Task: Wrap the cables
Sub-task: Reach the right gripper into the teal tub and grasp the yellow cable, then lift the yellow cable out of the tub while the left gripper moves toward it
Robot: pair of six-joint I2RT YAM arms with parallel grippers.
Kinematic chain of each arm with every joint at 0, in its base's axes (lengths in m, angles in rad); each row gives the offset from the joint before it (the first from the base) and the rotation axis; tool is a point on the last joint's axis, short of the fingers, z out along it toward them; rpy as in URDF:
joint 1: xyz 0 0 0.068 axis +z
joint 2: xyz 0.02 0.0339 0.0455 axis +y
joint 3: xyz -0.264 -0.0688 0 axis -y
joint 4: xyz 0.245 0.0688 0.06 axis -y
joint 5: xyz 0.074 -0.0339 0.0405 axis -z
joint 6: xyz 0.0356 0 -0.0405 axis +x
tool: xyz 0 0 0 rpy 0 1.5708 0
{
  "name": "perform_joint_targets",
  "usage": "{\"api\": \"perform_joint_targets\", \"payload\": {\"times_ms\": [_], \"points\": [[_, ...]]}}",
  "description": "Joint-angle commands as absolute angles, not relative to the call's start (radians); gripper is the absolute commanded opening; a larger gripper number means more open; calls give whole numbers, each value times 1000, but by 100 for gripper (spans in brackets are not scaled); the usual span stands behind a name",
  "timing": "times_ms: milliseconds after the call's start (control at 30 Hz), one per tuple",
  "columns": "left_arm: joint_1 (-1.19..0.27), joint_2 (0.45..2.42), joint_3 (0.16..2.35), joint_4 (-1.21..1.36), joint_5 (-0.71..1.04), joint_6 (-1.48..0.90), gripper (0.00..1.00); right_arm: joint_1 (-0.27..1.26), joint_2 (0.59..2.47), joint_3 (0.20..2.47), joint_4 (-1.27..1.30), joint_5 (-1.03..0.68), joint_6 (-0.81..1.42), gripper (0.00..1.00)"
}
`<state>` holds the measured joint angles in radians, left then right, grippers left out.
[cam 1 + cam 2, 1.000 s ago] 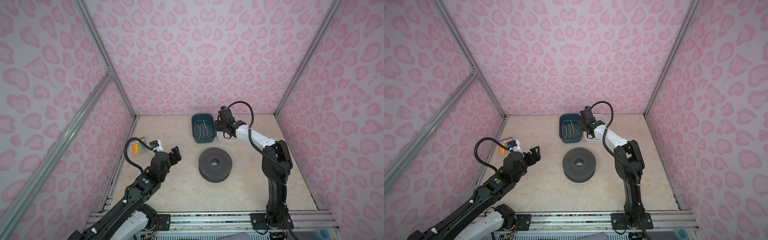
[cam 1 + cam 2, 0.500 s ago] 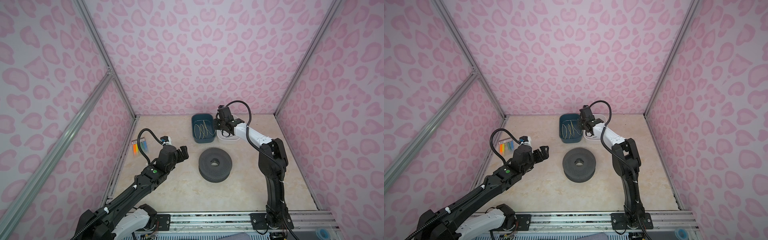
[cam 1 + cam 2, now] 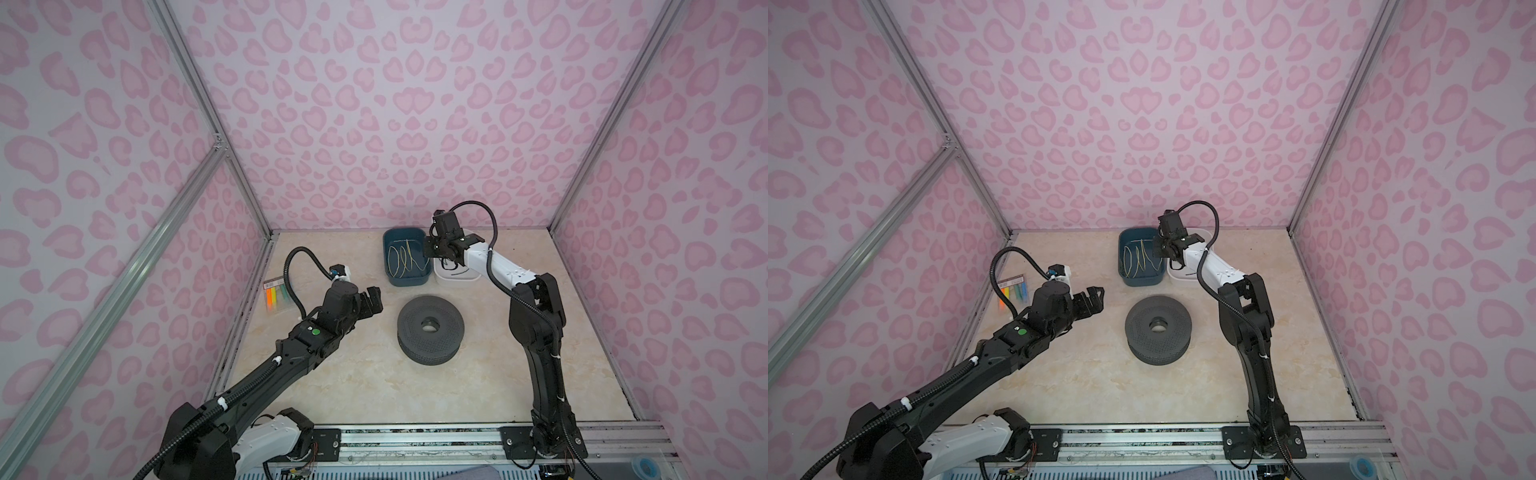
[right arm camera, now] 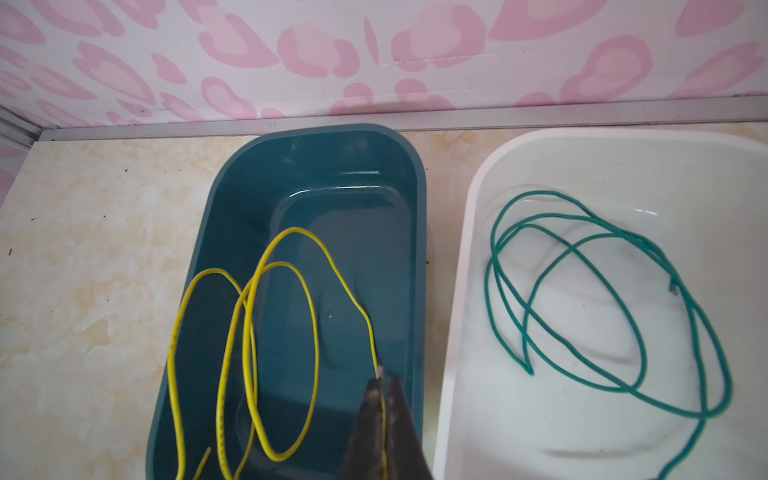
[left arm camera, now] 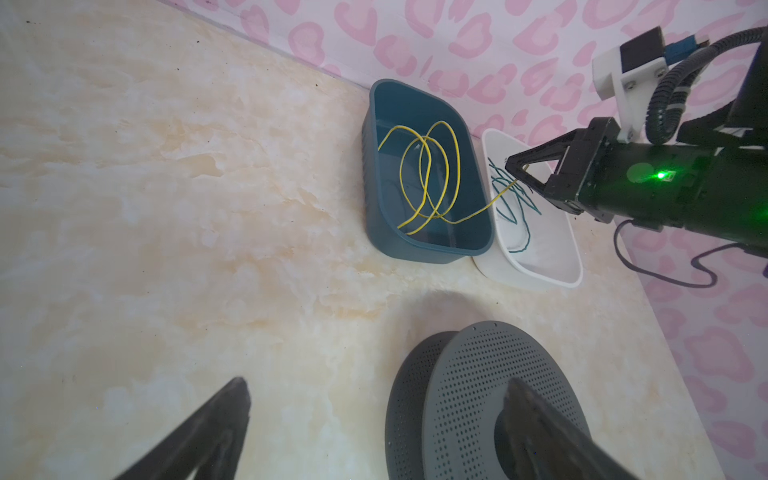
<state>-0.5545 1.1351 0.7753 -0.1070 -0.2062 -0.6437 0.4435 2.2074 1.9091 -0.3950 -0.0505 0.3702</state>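
Your yellow wire (image 4: 248, 316) lies in loose, overlapping loops on the floor of the teal tub (image 4: 316, 166), which both top views show at the back of the tabletop (image 3: 332, 395), close to the rear wall. One strand rises off the loops and climbs toward the side of the tub that faces the white tub (image 4: 469, 249). There your right gripper (image 4: 382, 380) has its jaws pinched together on the wire close to its end, and the strand passes between the two fingertips. From the left wrist view, the wire runs up over the tub wall to the right gripper (image 5: 515, 172), and the tubs stand side by side with their walls touching or nearly so.

Inside the white tub, a green wire (image 4: 548, 192) rests in its own loose coil, apart from the yellow one.

In front of the tubs, near the middle of the tabletop, a dark grey perforated spool (image 3: 430, 328) lies flat with its centre hole facing up.

Your left gripper (image 3: 370, 301) hangs above the tabletop to the left of the spool, jaws spread wide and holding nothing. Behind it, against the left wall, lies a clear packet (image 3: 276, 295) of coloured strips.
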Motion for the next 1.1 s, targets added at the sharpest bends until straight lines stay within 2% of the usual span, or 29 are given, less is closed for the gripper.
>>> {"api": "perform_joint_targets", "payload": {"times_ms": [0,500,633,733,867,1067], "points": [[-552,1147,818,-111,-210,-585,97,446,2172,1911,-394,-67,362,0],[-549,1044,880,-143,-271,-496,98,507,1917,1838,-389,-48,306,0],[-548,1024,891,-146,-267,-473,97,527,1814,1753,-369,-46,305,0],[-545,1038,920,-149,-215,-450,94,551,1718,1656,-341,-44,313,0],[-538,1106,990,-159,-71,-443,85,588,1587,1522,-314,-25,315,0],[-512,1246,1083,-142,118,-503,85,649,1393,1333,-301,15,342,0]]}}
